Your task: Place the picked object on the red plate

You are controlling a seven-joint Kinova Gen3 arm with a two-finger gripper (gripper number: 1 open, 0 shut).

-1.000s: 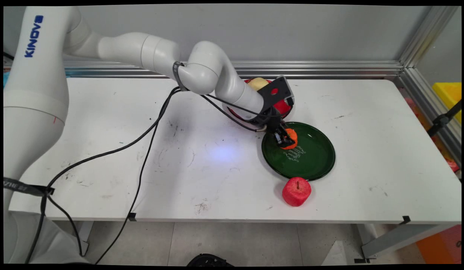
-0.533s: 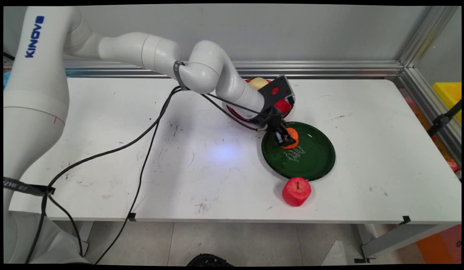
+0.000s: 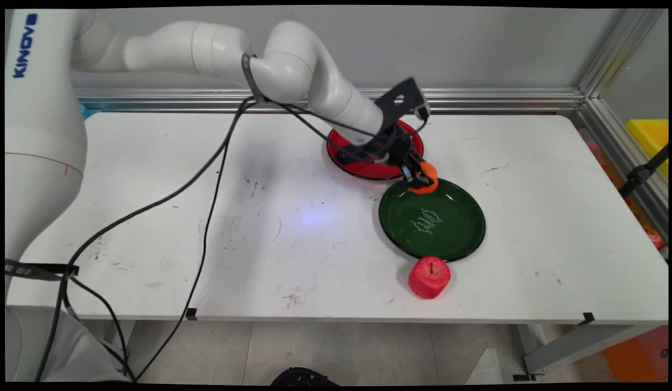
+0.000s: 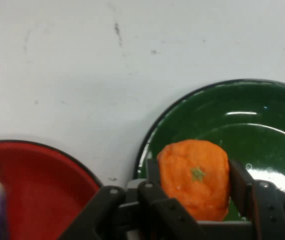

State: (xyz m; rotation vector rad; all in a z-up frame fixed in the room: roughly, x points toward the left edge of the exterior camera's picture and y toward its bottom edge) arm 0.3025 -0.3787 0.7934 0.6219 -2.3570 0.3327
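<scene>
Since a second ago the claw point(image 3: 420, 178) has been rising off the green plate point(image 3: 450, 239) and is now carrying the orange point(image 3: 426, 179) up toward the plate's far rim, next to the red plate point(image 3: 368, 165). Its two fingers are clamping the orange from either side; in the hand view the fruit point(image 4: 195, 177) is sitting squarely between the black fingers point(image 4: 240, 182), green stalk mark facing the camera. The orange appears to be hanging clear of the green plate point(image 4: 252, 125), just over its edge. Behind and to one side of the claw, the red plate point(image 4: 37, 185) is lying close to the green one, the two rims nearly touching as far as I can tell; something pale with a purplish part is showing at its outer edge in the hand view, too blurred to name. The apple point(image 3: 429, 277) is sitting on the table point(image 3: 151, 217) well clear of the claw, just beyond the green plate's near rim. To carry this well, I judge the grip should be staying firm but not crushing, since the fruit looks soft and foam-like. The lift should be running steadily, with the orange kept clear of both rims.
</scene>
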